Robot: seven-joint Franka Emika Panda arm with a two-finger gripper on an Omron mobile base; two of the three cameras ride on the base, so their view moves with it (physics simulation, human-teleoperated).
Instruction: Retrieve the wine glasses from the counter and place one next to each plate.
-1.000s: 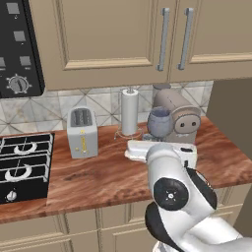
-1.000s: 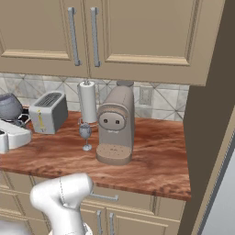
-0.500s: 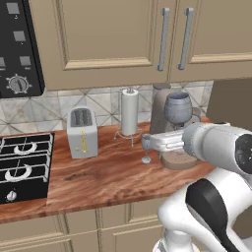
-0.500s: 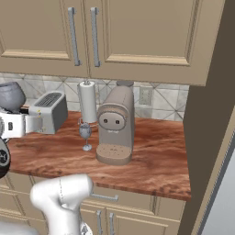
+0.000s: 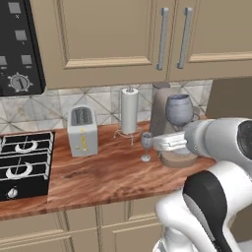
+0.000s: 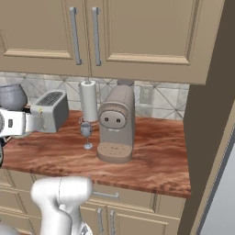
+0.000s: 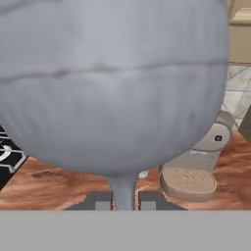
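Stem of one wine glass point(image 7: 117, 88) sits clamped in my gripper point(image 7: 124, 201), bowl upright so I can carry it off to a plate, while the second glass point(image 5: 146, 146) stands on the table point(image 5: 98, 177) near the coffee machine point(image 6: 115, 126).

Bare counter point(image 5: 103, 179) lies at six o'clock of the standing wine glass point(image 5: 146, 145), hemmed by coffee machine point(image 6: 115, 124), paper-towel roll point(image 5: 129, 110), perhaps toaster point(image 5: 82, 131).
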